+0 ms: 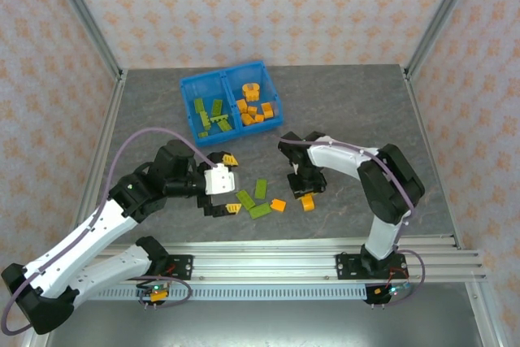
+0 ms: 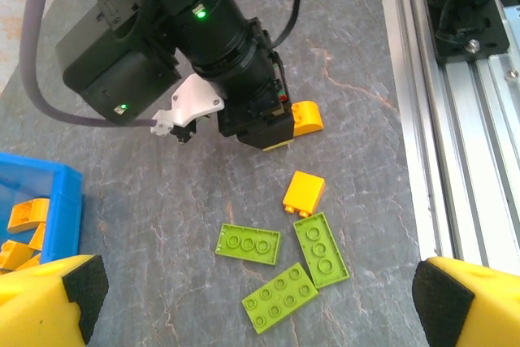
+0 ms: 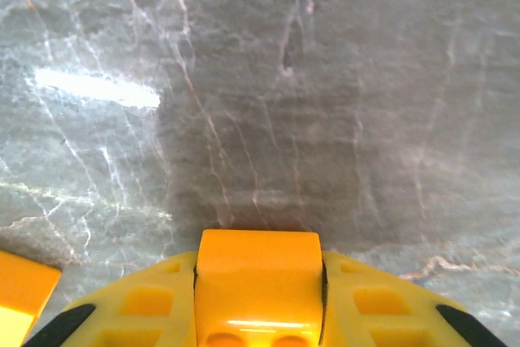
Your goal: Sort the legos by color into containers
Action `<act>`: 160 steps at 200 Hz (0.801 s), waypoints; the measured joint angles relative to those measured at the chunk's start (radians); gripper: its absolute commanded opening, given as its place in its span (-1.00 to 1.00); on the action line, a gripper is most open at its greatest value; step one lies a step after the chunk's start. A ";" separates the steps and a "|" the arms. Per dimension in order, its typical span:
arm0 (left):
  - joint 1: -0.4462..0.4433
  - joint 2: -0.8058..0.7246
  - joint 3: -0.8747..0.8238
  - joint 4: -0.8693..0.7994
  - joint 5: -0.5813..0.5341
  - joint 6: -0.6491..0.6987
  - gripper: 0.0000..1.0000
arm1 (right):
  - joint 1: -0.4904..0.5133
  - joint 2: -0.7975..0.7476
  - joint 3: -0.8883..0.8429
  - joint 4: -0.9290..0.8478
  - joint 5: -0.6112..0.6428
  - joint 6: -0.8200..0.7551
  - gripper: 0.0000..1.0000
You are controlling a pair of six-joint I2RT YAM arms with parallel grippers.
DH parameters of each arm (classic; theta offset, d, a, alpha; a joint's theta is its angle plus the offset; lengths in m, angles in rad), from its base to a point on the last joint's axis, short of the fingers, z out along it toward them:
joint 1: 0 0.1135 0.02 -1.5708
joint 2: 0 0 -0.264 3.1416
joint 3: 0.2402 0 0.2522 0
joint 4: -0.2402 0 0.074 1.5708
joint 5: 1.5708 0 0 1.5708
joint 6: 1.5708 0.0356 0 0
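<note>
Currently, an orange brick (image 3: 258, 270) is being clamped between the right fingers (image 3: 382, 310), with the yellow pads pressing on both of its sides in the right wrist view. From above, this brick is being carried low at the grey worktop (image 1: 366, 103), to the right of the loose pieces. Whether it is being lifted clear of the surface cannot be told.

The left fingers (image 2: 49, 298) are being held wide apart, with nothing gripped between them. Below them, three green plates (image 2: 248, 244) are being left lying flat, only one of them studs up, close together in a loose cluster. A second orange brick (image 2: 304, 193) is being left just beside the plate nearest the right arm, between the cluster and the clamped brick. An orange edge is being caught at the lower left of the right wrist view, and which piece it belongs to cannot be told.

The blue bin (image 1: 187, 103) is being kept at the far side of the worktop, well apart from both sets of fingers. Green pieces (image 1: 210, 111) are being held in its left compartment and orange pieces (image 1: 253, 107) in its right, on either side of the central divider.
</note>
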 measured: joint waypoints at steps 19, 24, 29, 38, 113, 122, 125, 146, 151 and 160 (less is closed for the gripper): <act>0.000 -0.001 -0.012 0.037 -0.019 -0.036 0.99 | 0.000 -0.064 0.030 -0.018 0.012 0.008 -0.50; 0.000 -0.001 -0.014 0.047 -0.028 -0.048 0.99 | 0.000 -0.084 0.044 -0.019 0.017 0.011 -0.50; 0.000 -0.001 -0.016 0.058 -0.035 -0.058 0.99 | 0.000 -0.105 0.060 -0.019 0.026 0.015 -0.50; 0.000 -0.003 -0.019 0.073 -0.054 -0.075 0.99 | 0.000 -0.147 0.097 -0.018 0.039 0.024 -0.49; 0.000 -0.073 -0.051 0.185 -0.279 -0.234 0.99 | -0.001 -0.192 0.467 0.052 0.200 0.121 -0.48; 0.000 -0.073 -0.054 0.189 -0.310 -0.259 0.99 | -0.001 -0.164 0.507 0.081 0.232 0.128 -0.47; 0.000 -0.072 -0.055 0.191 -0.317 -0.265 0.99 | -0.001 -0.154 0.520 0.090 0.243 0.129 -0.47; 0.000 -0.066 -0.058 0.190 -0.354 -0.306 0.99 | -0.001 -0.033 0.647 0.140 0.342 0.128 -0.49; 0.000 -0.063 -0.058 0.190 -0.360 -0.316 0.99 | -0.001 0.005 0.686 0.149 0.363 0.127 -0.49; 0.000 -0.057 -0.058 0.180 -0.370 -0.336 0.99 | -0.004 0.072 0.747 0.166 0.389 0.125 -0.48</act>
